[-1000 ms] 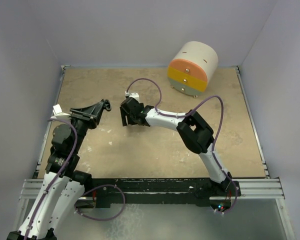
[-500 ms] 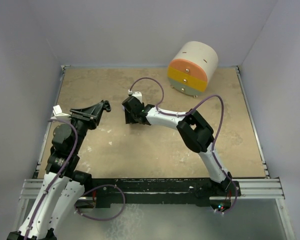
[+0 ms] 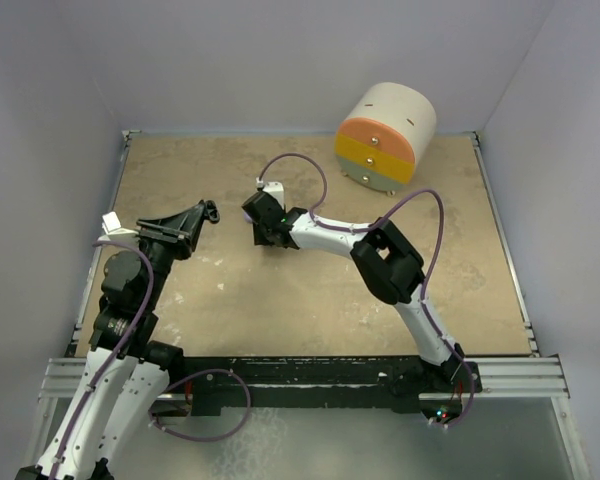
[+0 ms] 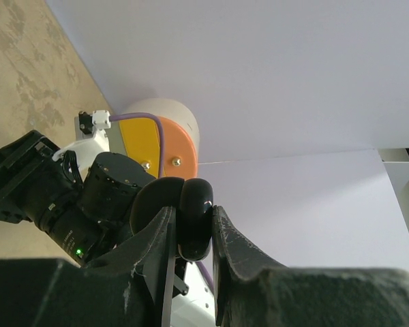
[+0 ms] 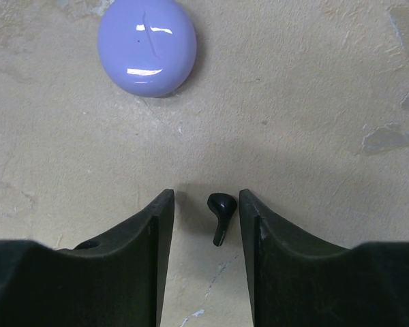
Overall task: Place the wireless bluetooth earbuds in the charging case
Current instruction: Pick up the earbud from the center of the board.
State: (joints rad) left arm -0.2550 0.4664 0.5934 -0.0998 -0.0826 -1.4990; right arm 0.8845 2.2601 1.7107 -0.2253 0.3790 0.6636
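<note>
The pickup is underway: the right claw [image 5: 204,199] stands open astride 1 black earbud [image 5: 219,212], which lies apart from the lavender puck [image 5: 147,46]. Next, it likely needs a gentle pinch. The left claw [image 4: 193,216] clamps a black puck [image 4: 196,196]. The worktop [image 5: 313,102] is sandy and mottled, the walls [image 3: 280,60] pale.

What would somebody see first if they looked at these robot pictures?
Probably the big round drum with orange and yellow drawers, at the far right of the table. Next comes the shiny lavender puck on the tabletop, with a tiny black earbud near it, lying between the open fingers of the right gripper. The left gripper is raised in the air, clamped on a black round case.
</note>
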